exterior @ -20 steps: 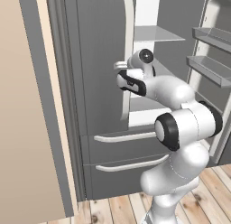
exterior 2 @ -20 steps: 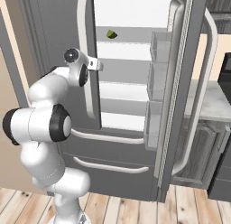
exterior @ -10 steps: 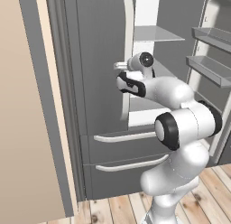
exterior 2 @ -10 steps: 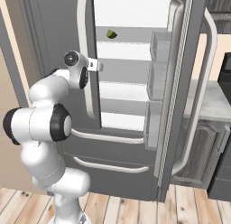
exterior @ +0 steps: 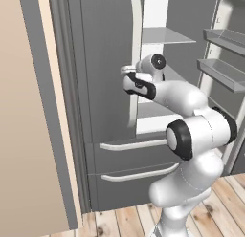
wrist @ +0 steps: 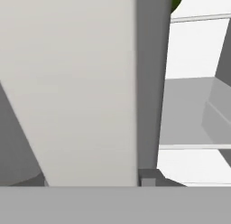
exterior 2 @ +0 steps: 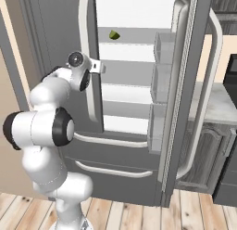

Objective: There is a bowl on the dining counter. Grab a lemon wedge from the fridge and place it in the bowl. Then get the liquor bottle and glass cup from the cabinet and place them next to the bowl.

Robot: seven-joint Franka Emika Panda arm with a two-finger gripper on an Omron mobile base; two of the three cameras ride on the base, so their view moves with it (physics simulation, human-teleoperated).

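Observation:
The dark grey fridge (exterior: 103, 45) (exterior 2: 51, 34) has its right door swung open and its left door closed. A small yellow-green lemon wedge (exterior 2: 114, 35) lies on an upper white shelf inside; its edge peeks in at the top of the hand view as the lemon wedge (wrist: 176, 1). My gripper (exterior: 128, 70) (exterior 2: 95, 67) is at mid-height on the left door's long pale handle (exterior: 136, 30) (exterior 2: 84, 34). The handle (wrist: 81, 83) stands right in front of the hand camera, with one dark fingertip (wrist: 149, 177) against its right edge. The jaws sit closed around it.
The open right door (exterior 2: 185, 85) with its clear bins (exterior 2: 162, 76) stands out on the right; its shelves (exterior: 225, 40) are near the arm. Two lower drawers (exterior: 134, 145) are below. A beige wall (exterior: 24, 112) flanks the left, a grey counter (exterior 2: 217, 104) the right.
The jaws have closed in from wide open onto the left door handle. The arm and the doors have barely moved.

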